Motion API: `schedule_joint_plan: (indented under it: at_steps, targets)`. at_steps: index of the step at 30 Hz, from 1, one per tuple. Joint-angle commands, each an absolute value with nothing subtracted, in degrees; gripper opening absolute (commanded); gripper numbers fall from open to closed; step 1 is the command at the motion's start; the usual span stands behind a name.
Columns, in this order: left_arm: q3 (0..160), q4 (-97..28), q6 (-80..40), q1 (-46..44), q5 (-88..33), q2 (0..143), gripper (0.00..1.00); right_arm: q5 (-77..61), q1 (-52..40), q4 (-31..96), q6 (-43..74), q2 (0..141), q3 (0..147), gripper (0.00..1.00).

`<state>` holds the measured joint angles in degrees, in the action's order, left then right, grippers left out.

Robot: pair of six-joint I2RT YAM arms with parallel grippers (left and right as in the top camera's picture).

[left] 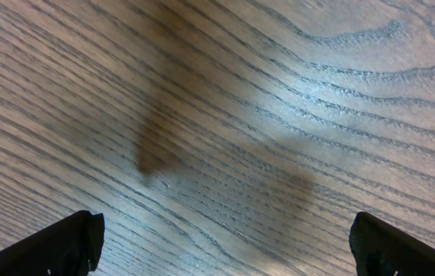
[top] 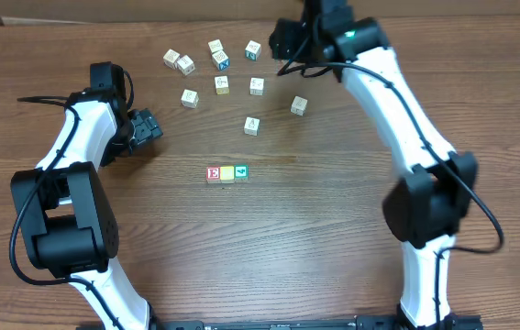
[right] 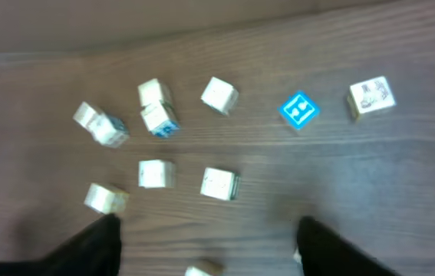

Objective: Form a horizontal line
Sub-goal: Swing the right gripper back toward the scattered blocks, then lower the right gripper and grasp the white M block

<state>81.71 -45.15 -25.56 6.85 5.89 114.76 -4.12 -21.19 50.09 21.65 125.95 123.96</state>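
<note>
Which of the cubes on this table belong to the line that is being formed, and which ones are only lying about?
Belong to the job:
- the red E cube
- the yellow cube
- the teal cube
These three sit side by side in one row.

Just lying about:
- the loose pale cubes, scattered beyond the row
- the blue-faced cube among them

Soft even light, blurry right wrist view

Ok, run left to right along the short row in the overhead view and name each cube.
red E cube → yellow cube → teal cube
</note>
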Motion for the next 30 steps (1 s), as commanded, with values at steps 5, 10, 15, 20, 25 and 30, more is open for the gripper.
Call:
schedule_joint_plan:
  at_steps: [5, 10, 15, 20, 25, 30]
  targets:
    - [81.45, -45.1, -25.76, 6.57, 6.57, 114.1, 1.0, -2.42, -24.14, 47.48, 17.23, 135.41, 124.84, 0.82]
    - [81.45, -45.1, -25.76, 6.57, 6.57, 114.08, 1.0, -2.42, -25.56, 46.11, 17.28, 139.63, 124.84, 0.83]
    - [81.45, -45.1, -25.76, 6.57, 6.57, 114.1, 1.0, -0.27, -26.3, 44.56, 17.34, 141.27, 124.2, 0.84]
    - [81.45, -45.1, -25.76, 6.57, 6.57, 114.08, 1.0, 4.67, -27.31, 42.96, 17.74, 141.8, 123.7, 0.8]
    - [81.45, -45.1, -25.76, 6.57, 6.57, 114.08, 1.0, 5.1, -28.34, 41.52, 17.76, 142.06, 123.7, 0.75]
    - [81.45, -45.1, -25.76, 6.57, 6.57, 114.08, 1.0, 5.1, -29.61, 42.7, 20.12, 142.39, 123.7, 0.74]
